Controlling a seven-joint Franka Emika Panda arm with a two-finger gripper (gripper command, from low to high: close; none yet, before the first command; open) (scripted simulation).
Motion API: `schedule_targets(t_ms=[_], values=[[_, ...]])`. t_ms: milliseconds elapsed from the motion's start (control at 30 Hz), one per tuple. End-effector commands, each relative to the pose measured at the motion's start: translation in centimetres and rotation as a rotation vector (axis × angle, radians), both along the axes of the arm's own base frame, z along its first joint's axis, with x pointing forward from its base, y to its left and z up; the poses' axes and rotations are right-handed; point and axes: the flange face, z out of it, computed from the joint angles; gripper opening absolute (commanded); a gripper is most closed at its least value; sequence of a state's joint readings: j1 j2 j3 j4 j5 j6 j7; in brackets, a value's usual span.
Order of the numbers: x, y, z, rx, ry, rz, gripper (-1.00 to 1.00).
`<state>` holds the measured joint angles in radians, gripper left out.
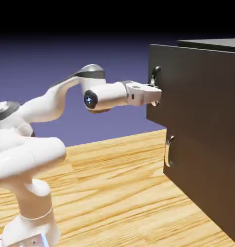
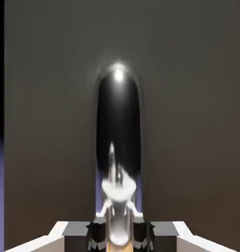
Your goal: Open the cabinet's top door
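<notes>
The dark grey-brown cabinet [image 1: 201, 140] stands on the exterior view's right. Its top door [image 1: 187, 82] is the upper panel, and its front edge looks slightly swung out from the body. The door's curved silver handle [image 1: 155, 73] runs vertically at its left edge. My gripper [image 1: 157, 93] reaches level from the left and is shut on that handle near its lower part. In the hand view the handle [image 2: 118, 128] fills the middle as a shiny dark bar against the door panel [image 2: 191, 123], and the gripper [image 2: 119, 235] pinches it at the bottom edge.
The lower panel [image 1: 201, 178] has its own silver handle [image 1: 168, 151] below my hand. A wooden table [image 1: 114, 193] spreads under the arm. The white arm's base [image 1: 28, 212] stands at the lower left.
</notes>
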<state>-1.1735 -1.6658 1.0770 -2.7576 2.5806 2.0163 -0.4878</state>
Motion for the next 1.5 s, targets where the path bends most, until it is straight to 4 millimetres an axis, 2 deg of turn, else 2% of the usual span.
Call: schedule_targets(t_ms=[0,233,567,800,1100,1467], values=[[-1.0,-0.7,0.0,0.0,0.0,0.022,-1.0],[-6.6,-5.2,0.0,0.0,0.0,0.165,-1.0],[-12.1,-11.1,0.0,0.0,0.001,0.327,-1.0],[-13.6,-13.1,0.0,0.0,0.001,0.376,-1.0],[-17.0,-18.5,0.0,0.0,0.0,0.502,-1.0],[-20.0,-25.4,0.0,0.0,0.0,0.651,-1.0]])
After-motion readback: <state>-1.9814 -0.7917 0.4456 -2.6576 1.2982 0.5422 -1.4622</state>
